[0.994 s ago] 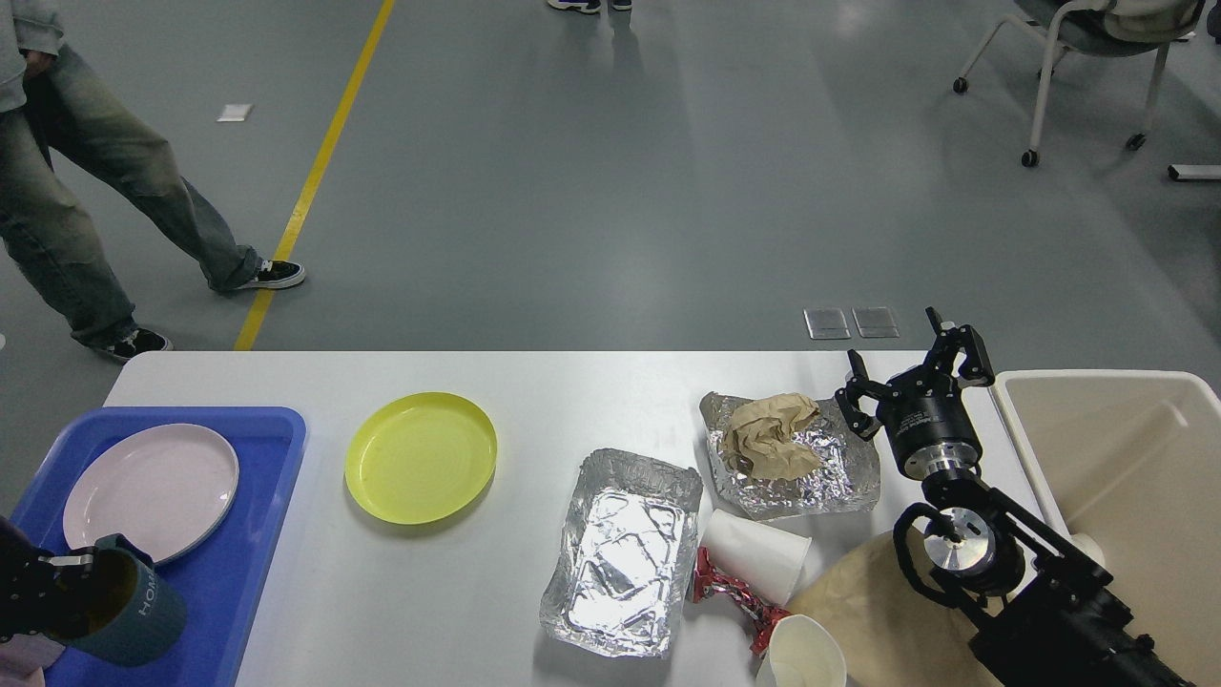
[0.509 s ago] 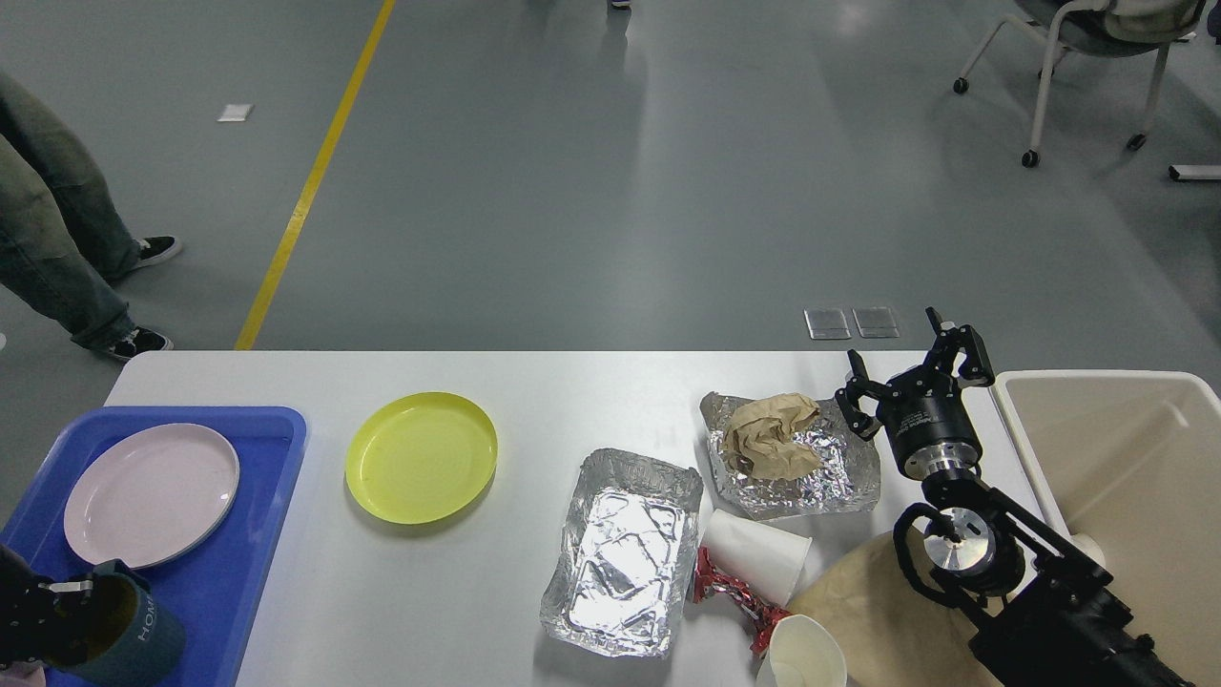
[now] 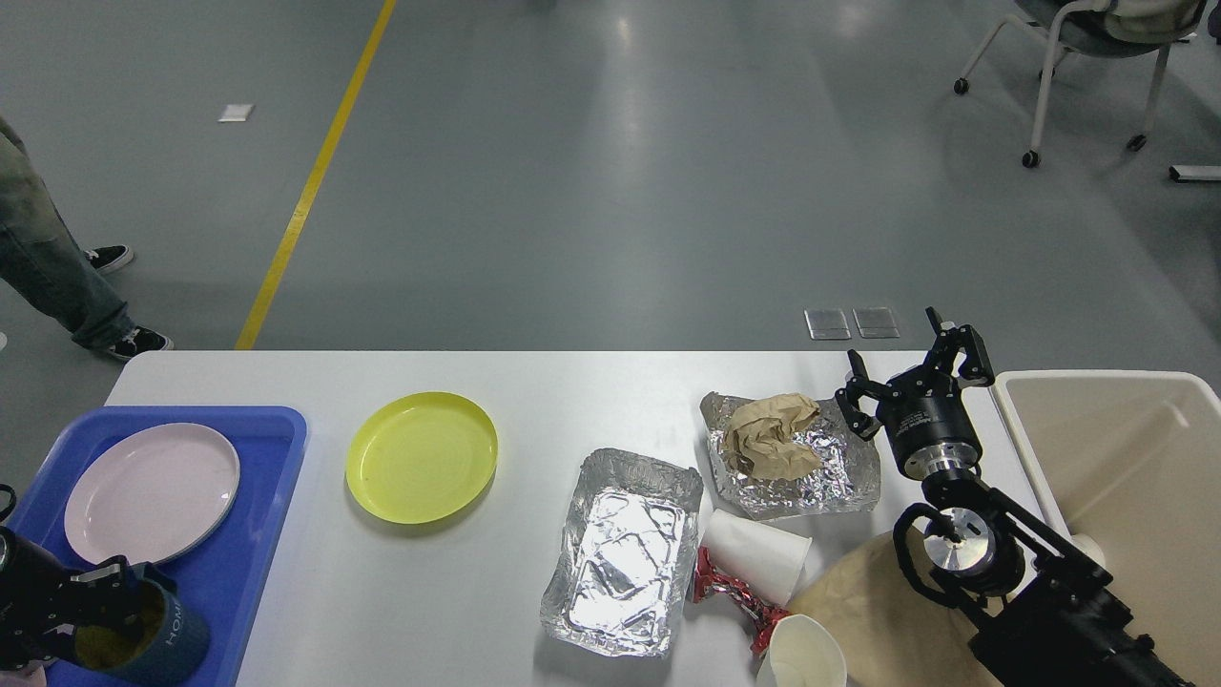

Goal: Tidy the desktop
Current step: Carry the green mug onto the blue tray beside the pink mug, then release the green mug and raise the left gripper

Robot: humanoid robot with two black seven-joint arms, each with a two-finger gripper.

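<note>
Bench [image 3: 534, 382], white, spans the view's lower half, cluttered from end to end
Left pincer [image 3: 91, 611] lets go of a teal mug [image 3: 153, 641] on the blue tray [image 3: 272, 477] holding a pink plate [image 3: 151, 491]; then a yellow plate [image 3: 421, 457], two foil trays [image 3: 620, 553], paper cups [image 3: 758, 553]; right pincer [image 3: 913, 374] hangs open beside the beige bin [image 3: 1126, 477]

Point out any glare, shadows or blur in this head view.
Head view: sharp overall; overhead lights glare off the grey floor and the empty foil tray; the yellow plate casts a soft shadow on the desktop; the left hand at the teal mug is dark and hard to read.
</note>
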